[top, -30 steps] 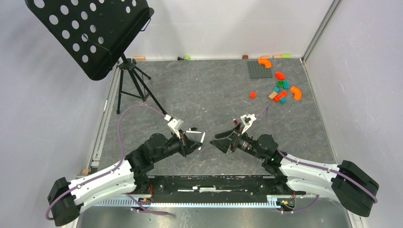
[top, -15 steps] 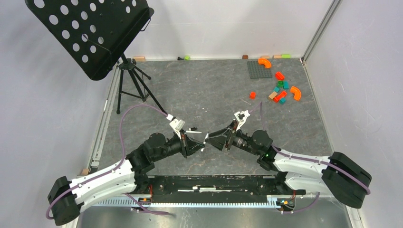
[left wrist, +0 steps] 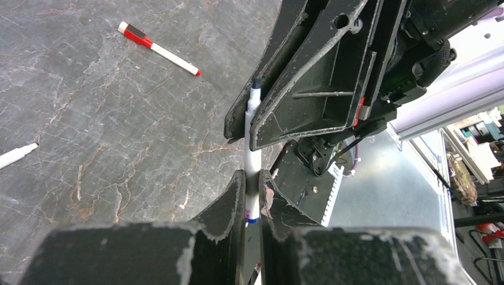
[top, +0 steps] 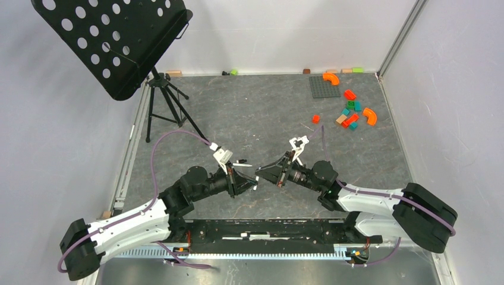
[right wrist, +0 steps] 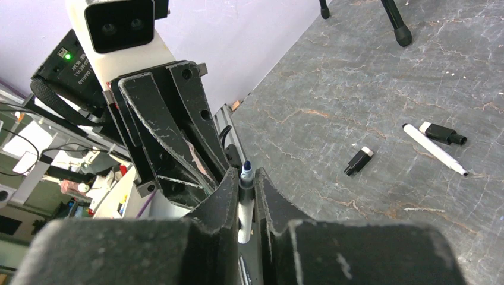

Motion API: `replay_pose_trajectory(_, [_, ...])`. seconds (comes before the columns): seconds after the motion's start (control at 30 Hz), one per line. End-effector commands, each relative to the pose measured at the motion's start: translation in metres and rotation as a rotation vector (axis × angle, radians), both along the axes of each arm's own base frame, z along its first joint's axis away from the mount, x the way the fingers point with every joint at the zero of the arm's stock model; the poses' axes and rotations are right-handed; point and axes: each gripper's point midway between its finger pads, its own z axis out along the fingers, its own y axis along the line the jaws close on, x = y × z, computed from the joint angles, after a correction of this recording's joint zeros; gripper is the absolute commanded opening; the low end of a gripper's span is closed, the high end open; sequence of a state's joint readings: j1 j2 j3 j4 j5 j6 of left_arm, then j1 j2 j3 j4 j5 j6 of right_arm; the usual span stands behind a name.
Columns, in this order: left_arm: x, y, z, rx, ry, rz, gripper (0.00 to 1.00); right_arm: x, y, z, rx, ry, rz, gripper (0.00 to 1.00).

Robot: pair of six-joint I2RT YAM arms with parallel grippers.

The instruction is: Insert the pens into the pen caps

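My two grippers meet above the table's near middle. A white-barrelled pen [left wrist: 253, 136] with a dark tip stands between them. My left gripper [left wrist: 252, 178] [top: 249, 180] is shut on its lower barrel. My right gripper [right wrist: 246, 181] [top: 262, 174] is shut on the same pen [right wrist: 245, 222] just below the tip. A red-ended pen [left wrist: 157, 48] lies on the table beyond. In the right wrist view a short black pen cap [right wrist: 358, 160] lies near another white pen [right wrist: 434, 149] and a longer black piece [right wrist: 443, 134]. A red pen cap shows on the red-ended pen.
A black perforated music stand [top: 113, 41] on a tripod [top: 166, 104] stands at the far left. Coloured toy blocks [top: 350, 113] and a grey baseplate [top: 324, 86] lie at the far right. One white pen end [left wrist: 15, 155] pokes in at the left wrist view's left edge.
My right arm has swung left to meet the left gripper. Its jaws have gone from open to shut round the tip end of the pen. The left arm has barely moved.
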State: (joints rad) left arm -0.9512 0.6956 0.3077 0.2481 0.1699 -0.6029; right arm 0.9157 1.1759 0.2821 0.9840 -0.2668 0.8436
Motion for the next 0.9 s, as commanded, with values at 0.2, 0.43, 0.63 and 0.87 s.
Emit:
replay_pose_trajectory(0.2, [0.001, 0.008, 0.011, -0.012, -0.095, 0.012, 0.51, -0.002, 0.008, 0.030, 0.046, -0.065, 0.039, 0.00])
replay_pose_trajectory(0.43, [-0.007, 0.017, 0.003, -0.021, -0.126, -0.002, 0.59, 0.004, 0.009, 0.027, -0.021, -0.060, 0.015, 0.00])
replay_pose_trajectory(0.63, [-0.011, 0.008, -0.003, -0.008, -0.110, -0.051, 0.53, 0.004, 0.011, 0.032, -0.024, -0.057, 0.019, 0.00])
replay_pose_trajectory(0.87, [-0.011, -0.002, -0.003, -0.016, -0.099, -0.082, 0.41, 0.004, 0.011, 0.030, -0.039, -0.047, 0.018, 0.00])
